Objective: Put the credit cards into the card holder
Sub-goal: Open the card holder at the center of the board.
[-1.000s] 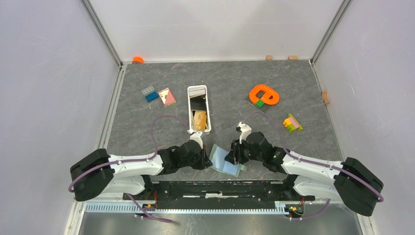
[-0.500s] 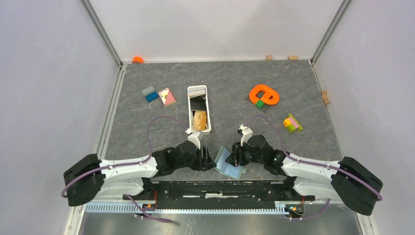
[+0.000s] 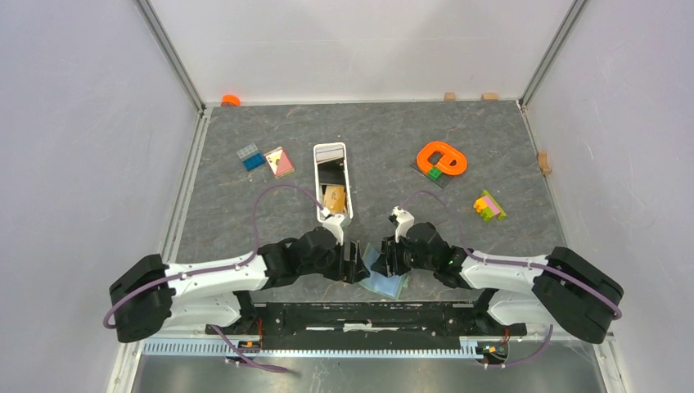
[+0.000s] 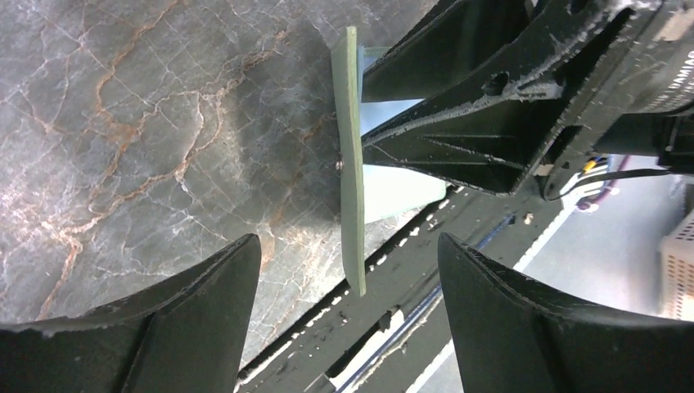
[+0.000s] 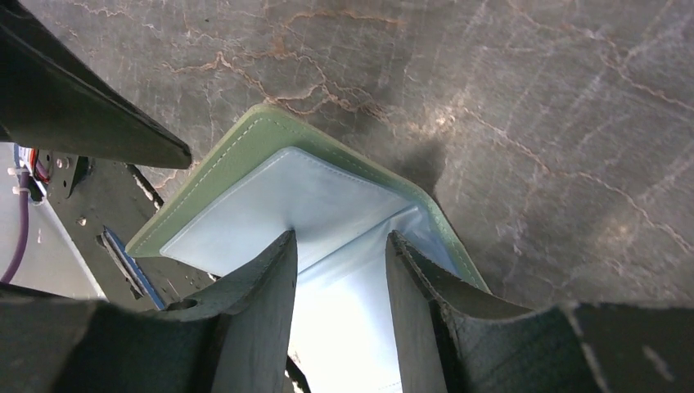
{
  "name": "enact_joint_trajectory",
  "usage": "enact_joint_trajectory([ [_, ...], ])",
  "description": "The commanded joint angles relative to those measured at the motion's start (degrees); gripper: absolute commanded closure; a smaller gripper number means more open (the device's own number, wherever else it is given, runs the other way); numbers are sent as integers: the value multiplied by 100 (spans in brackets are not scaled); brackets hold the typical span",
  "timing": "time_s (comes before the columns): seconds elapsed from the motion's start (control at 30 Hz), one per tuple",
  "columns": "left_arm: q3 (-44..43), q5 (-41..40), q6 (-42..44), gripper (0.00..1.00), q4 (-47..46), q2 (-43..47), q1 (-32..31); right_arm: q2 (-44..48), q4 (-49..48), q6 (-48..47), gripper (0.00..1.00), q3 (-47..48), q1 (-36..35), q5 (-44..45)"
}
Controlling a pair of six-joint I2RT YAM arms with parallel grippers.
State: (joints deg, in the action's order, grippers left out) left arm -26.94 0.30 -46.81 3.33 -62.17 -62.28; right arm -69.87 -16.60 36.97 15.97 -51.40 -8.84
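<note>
Card holder [image 5: 278,188] at the near table [image 3: 507,147] edge, propped open; soft, floppy, best taken by a flap edge. Left gripper [image 4: 348,246] faces it, jaws wide, empty. Right gripper [image 5: 341,237] half-spread, tips in the fold; cannot tell if pinching. Credit cards [image 3: 333,199], thin, stiff and slick, lie farther off in the white tray [image 3: 330,147].

Left arm [image 3: 213,274]: mine, stretched low along near edge, forearm almost level, wrist turned inward toward centre. Left jaws spread wide, fingers [image 4: 164,327] well apart, nothing touching them.

Right arm [image 3: 499,270]: mirror pose, reaching in from right side, wrist tipped downward. Right jaws about half apart, fingers [image 5: 245,303] aimed toward left jaws, tips on pale lining of card holder [image 5: 245,143]. Cannot tell whether I grip it or only press on it.

Both sets of jaws near each other at centre, tips not touching.
</note>
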Motion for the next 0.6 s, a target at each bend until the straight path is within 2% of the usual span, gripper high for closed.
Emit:
enact_joint_trajectory([
  [0.0, -425, 36, 584, 16, -10, -478, -20, -318, -42, -198, 51, 234, -50, -103],
  [0.07, -507, -10, 666, 21, 37, -674, -14, -360, 5, -251, 50, 274, -50, -77],
  [0.17, -590, -341, 729, 36, 106, -895, -15, -382, 160, -357, 50, 323, -54, -11],
  [0.3, -517, -430, 600, 74, 37, -1042, -24, -320, 507, -494, 48, 415, -56, 131],
  [0.4, -293, -465, 265, 94, -94, -1032, -30, -126, 816, -555, 48, 387, -81, 266],
  [0.43, -182, -481, 84, 97, -187, -996, -27, -64, 943, -574, 47, 360, -89, 339],
  [0.57, 423, -689, -659, 98, -697, -800, -30, 187, 1441, -579, 47, 241, -139, 603],
])
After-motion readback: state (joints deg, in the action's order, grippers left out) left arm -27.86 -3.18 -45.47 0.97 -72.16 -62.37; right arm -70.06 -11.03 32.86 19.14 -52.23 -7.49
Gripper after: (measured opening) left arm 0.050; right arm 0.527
